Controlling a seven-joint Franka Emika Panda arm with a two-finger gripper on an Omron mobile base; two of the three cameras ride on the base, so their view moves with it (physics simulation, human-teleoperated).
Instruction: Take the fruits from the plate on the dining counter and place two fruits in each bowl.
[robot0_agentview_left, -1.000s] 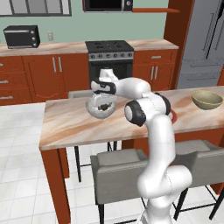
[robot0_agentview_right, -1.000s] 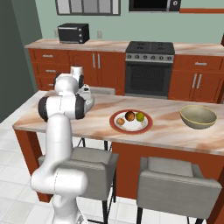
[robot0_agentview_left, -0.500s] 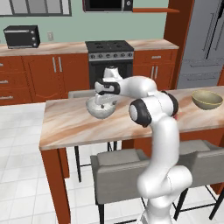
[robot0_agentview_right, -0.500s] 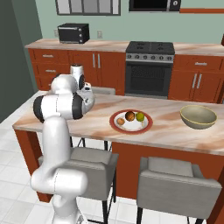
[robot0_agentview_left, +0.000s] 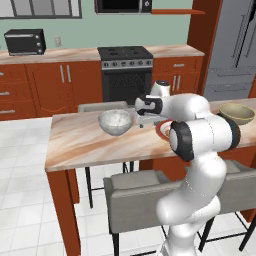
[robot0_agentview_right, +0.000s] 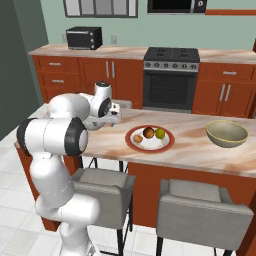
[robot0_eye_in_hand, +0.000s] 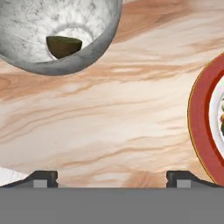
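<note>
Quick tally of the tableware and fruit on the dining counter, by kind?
Deep round bowls: 2, speckled whitish-grey and olive-tan
Red-rimmed white plates: 1
Small round fruits: 4, three on the plate, one dark one in the grey bowl
Total: 7

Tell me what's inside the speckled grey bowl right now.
In the hand view, one dark olive-brown fruit sits at the bottom of the speckled grey bowl. The near wall hides the fruit's underside and part of the floor.

Both base views face the dining counter (robot0_agentview_left: 90, 145) from opposite rear sides; hand view looks close down.
</note>
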